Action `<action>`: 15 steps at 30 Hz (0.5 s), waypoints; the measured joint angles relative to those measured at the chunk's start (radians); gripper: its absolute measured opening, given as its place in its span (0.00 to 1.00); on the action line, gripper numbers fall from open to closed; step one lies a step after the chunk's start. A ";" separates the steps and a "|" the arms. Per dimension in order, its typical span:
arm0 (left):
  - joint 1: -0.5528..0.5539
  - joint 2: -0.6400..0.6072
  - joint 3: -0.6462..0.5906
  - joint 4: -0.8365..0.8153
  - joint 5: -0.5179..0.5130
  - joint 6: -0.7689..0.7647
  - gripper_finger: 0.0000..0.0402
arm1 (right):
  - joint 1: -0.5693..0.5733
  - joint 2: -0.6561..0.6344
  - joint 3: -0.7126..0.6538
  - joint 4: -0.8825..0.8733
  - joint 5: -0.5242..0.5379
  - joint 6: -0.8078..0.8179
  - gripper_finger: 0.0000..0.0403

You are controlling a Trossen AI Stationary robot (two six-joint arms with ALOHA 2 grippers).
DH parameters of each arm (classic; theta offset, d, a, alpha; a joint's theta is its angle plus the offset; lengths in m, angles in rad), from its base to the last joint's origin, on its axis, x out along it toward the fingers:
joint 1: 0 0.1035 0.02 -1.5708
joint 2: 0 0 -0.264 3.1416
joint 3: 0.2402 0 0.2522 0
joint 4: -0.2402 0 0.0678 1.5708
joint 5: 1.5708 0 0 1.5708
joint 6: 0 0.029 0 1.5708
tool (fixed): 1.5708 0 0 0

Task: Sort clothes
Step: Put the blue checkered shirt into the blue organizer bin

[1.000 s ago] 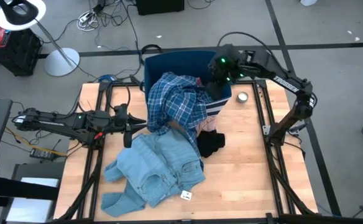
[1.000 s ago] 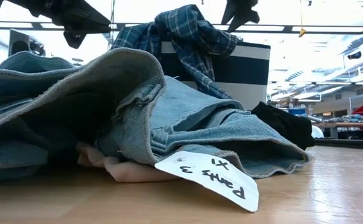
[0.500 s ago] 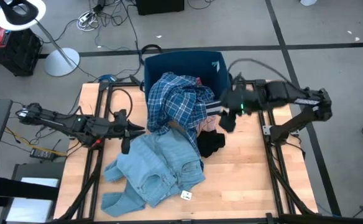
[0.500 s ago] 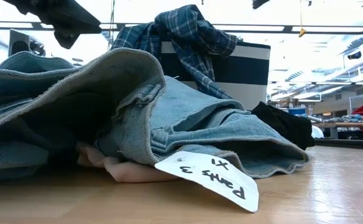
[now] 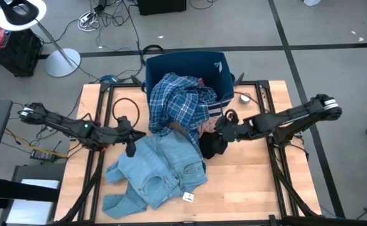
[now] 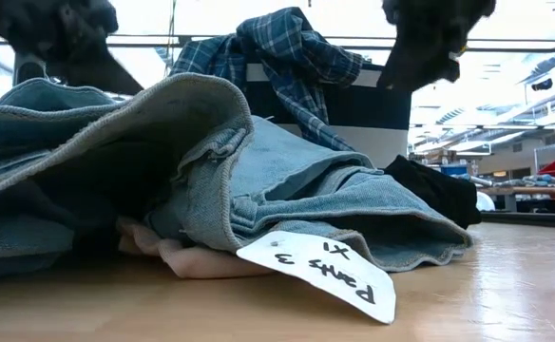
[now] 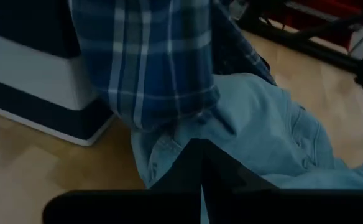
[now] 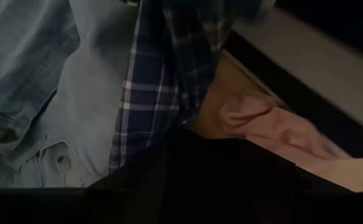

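Left end effector (image 5: 131,135) sits closed and empty beside the jeans (image 5: 161,166); right end effector (image 5: 224,127) gapes over the black garment (image 5: 212,145) beyond them.

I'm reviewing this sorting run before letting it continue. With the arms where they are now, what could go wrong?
The plaid shirt hangs over the bin's rim onto the jeans, so pulling the jeans may drag it along. The left gripper is shut and empty above the jeans' edge and may later pinch only a thin fold that slips. The right gripper, open above the black garment, may also catch the pink item beside it.
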 joint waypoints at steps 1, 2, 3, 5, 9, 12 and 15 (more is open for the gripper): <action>0.000 0.003 -0.021 0.033 -0.008 -0.002 0.01 | -0.003 0.000 -0.034 0.054 0.000 0.000 0.48; 0.001 0.005 -0.039 0.064 -0.026 -0.002 0.01 | -0.006 0.000 -0.065 0.112 0.002 0.000 0.48; 0.002 0.005 -0.057 0.090 -0.051 -0.001 0.01 | -0.010 0.000 -0.090 0.163 0.011 0.000 0.47; 0.002 0.004 -0.085 0.126 -0.129 0.005 0.01 | -0.011 0.000 -0.132 0.222 0.043 0.000 0.42; 0.002 0.006 -0.125 0.125 -0.260 -0.001 0.00 | -0.021 0.010 -0.180 0.325 0.123 -0.002 0.24; 0.002 0.023 -0.154 0.128 -0.304 -0.018 0.00 | -0.043 0.041 -0.202 0.400 0.138 -0.034 0.08; 0.003 0.052 -0.172 0.189 -0.311 -0.030 0.00 | -0.068 0.099 -0.200 0.451 0.121 -0.065 0.02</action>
